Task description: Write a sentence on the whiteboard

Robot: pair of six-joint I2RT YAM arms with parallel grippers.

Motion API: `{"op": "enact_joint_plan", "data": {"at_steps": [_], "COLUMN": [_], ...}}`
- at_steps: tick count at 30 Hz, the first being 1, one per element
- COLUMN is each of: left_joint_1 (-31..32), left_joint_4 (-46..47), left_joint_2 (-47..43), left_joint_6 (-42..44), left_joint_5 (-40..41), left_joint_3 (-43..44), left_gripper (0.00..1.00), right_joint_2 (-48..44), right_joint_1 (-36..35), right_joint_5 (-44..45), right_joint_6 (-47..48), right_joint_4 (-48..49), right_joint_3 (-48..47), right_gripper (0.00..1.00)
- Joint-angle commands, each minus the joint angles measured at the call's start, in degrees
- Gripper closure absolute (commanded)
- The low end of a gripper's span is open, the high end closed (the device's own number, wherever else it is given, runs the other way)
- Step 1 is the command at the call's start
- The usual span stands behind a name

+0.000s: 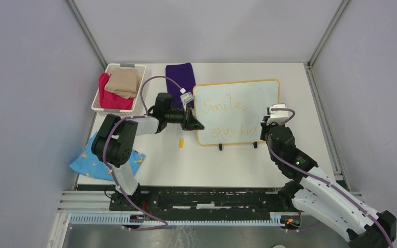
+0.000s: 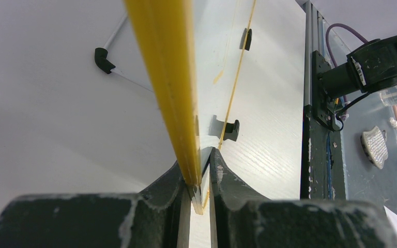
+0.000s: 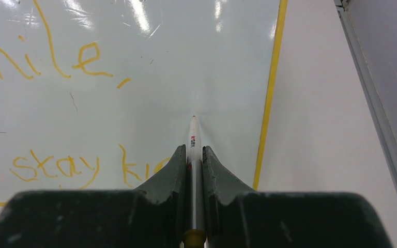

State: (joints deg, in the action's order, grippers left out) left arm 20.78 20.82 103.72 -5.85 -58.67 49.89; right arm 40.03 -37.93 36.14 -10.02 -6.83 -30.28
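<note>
The whiteboard (image 1: 258,98) stands tilted on two black feet on the table, right of centre. The sentence (image 1: 226,106) is in thin orange-yellow handwriting: "Smile," above, "stay kin" (image 1: 233,132) below, its end hidden by my right gripper. My left gripper (image 1: 192,124) is shut on the board's left edge; the left wrist view shows the yellow frame (image 2: 165,77) pinched between the jaws (image 2: 200,176). My right gripper (image 3: 194,155) is shut on a white marker (image 3: 194,138), whose tip meets the whiteboard (image 3: 186,62) right of "stay ki" (image 3: 57,168).
A small yellow marker cap (image 1: 181,143) lies on the table left of the board's feet. A white basket (image 1: 99,106) holding red and beige cloths sits at the back left. A purple cloth (image 1: 181,76) lies behind the board, a blue cloth (image 1: 85,163) at the table's left edge.
</note>
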Motion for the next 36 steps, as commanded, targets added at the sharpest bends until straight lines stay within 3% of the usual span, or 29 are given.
{"op": "enact_joint_plan", "data": {"at_steps": [1,36], "left_joint_1": [2.69,2.78], "left_joint_4": [-9.39,-9.65], "left_joint_2": [4.98,5.02], "left_joint_6": [8.27,8.31], "left_joint_5": [13.75,13.95], "left_joint_3": [-2.16,-2.08], "left_gripper": [0.98,0.98], "right_joint_2": [0.23,-4.19], "right_joint_1": [1.85,4.11], "right_joint_5": [-1.03,-5.14], "right_joint_6": [0.27,-4.77], "right_joint_4": [3.69,-0.72], "right_joint_3": [-1.64,8.02], "right_gripper": [1.00,1.00]}}
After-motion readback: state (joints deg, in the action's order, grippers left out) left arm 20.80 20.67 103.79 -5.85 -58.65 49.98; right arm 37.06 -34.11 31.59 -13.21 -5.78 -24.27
